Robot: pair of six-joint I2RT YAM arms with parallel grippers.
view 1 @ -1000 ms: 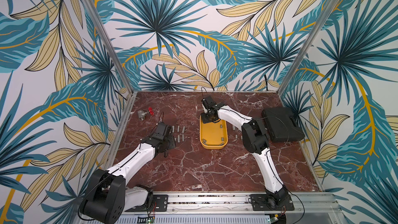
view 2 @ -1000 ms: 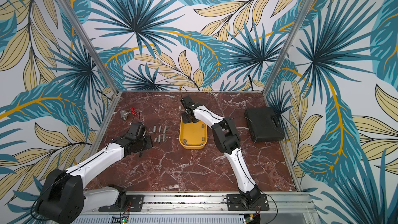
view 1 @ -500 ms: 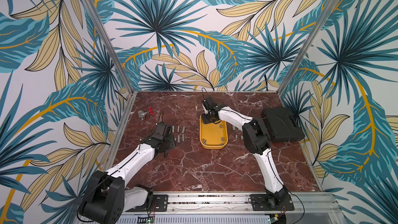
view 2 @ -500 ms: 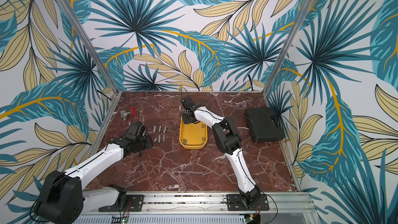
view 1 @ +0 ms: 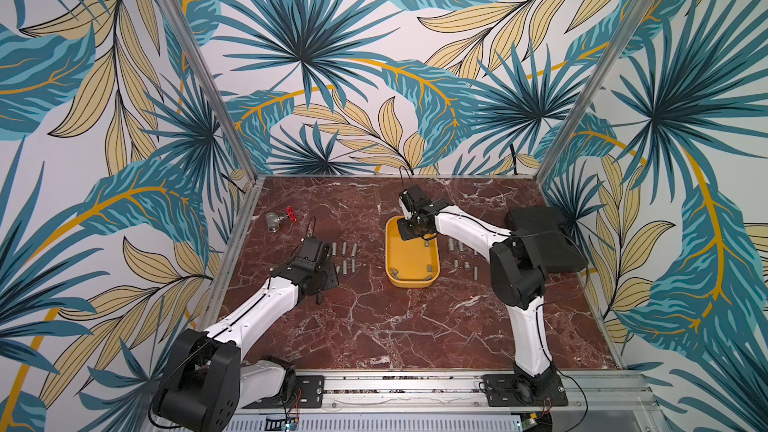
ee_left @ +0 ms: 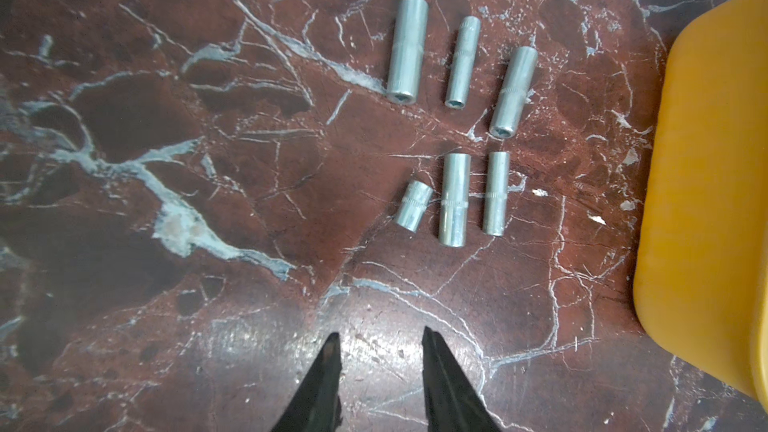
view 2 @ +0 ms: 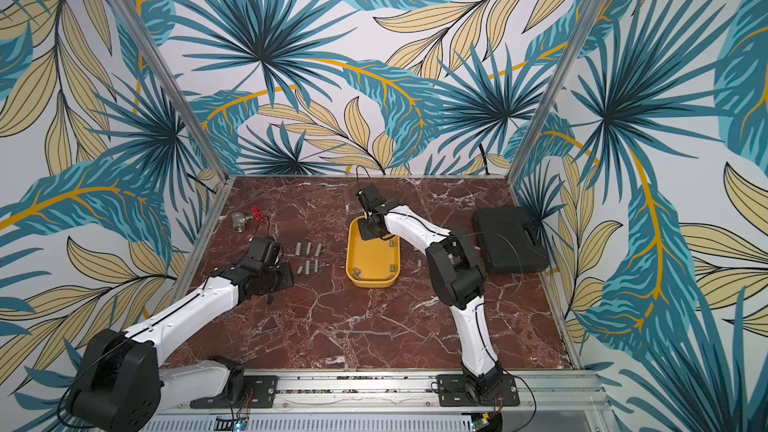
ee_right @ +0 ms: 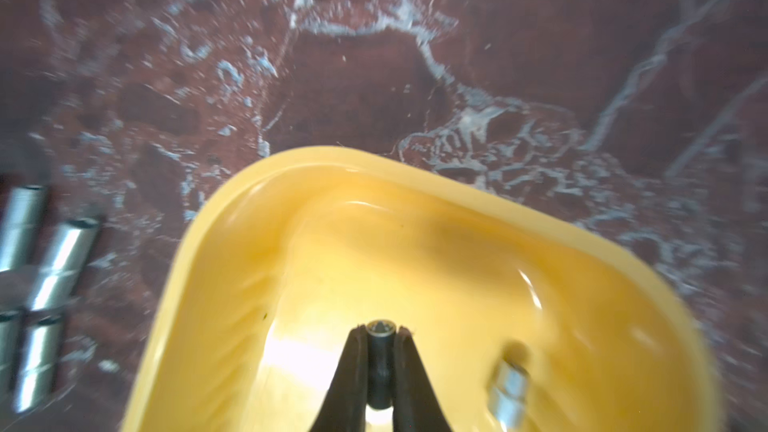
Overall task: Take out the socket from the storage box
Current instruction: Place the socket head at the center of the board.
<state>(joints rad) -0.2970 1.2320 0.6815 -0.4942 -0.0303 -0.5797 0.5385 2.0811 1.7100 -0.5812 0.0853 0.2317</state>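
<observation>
Right gripper [ee_right: 380, 332] is clamped on a thin socket [ee_right: 379, 363] lifted over the box [ee_right: 415, 178], far end; held only by the tips, it may slip. Left gripper [ee_left: 380, 342] stands apart, empty

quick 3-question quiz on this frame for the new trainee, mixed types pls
1. True or false: the right gripper is shut on a socket over the storage box.
2. How many laid-out sockets does the left wrist view show on the table? A four, B six, C nine.
3. Fill in: the black case sits on the ___ arm's side.
Key: 1 true; 2 B; 3 right.
</observation>
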